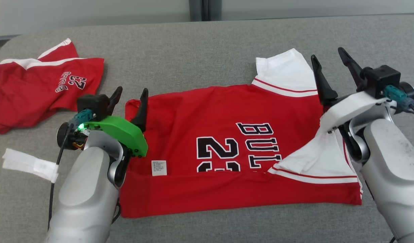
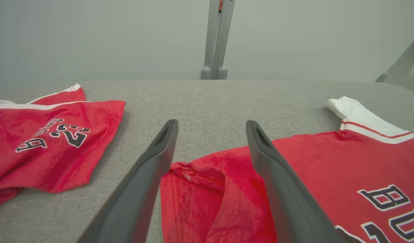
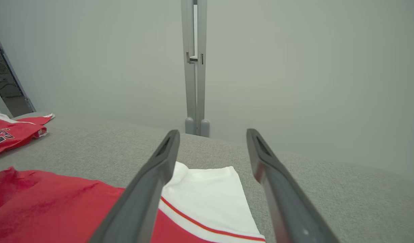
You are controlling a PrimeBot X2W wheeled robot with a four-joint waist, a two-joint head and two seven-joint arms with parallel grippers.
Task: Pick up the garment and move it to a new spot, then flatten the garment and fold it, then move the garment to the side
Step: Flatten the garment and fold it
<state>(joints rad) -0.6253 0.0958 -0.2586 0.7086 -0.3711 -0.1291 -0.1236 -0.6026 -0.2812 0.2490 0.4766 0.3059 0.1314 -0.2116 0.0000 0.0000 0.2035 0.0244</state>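
- You are looking down past two pale forearms, the left forearm and the right forearm, one rising at each side.
- One white strip is lying at the near left, apart from the clothes.
- One red garment is lying spread at the centre of the grey padded surface, its near edge folded up over the print, with one small white label showing.
- Of its two white sleeves, the near sleeve is lying folded inward and the far sleeve is lying flat.
- The left gripper is hanging over the garment's left edge, its two fingers spread wide and gripping nothing.
- The right gripper is hanging beside the far sleeve, its two fingers equally wide and empty.
- One second red garment is lying rumpled at the far left.
- One grey post is standing beyond the surface.
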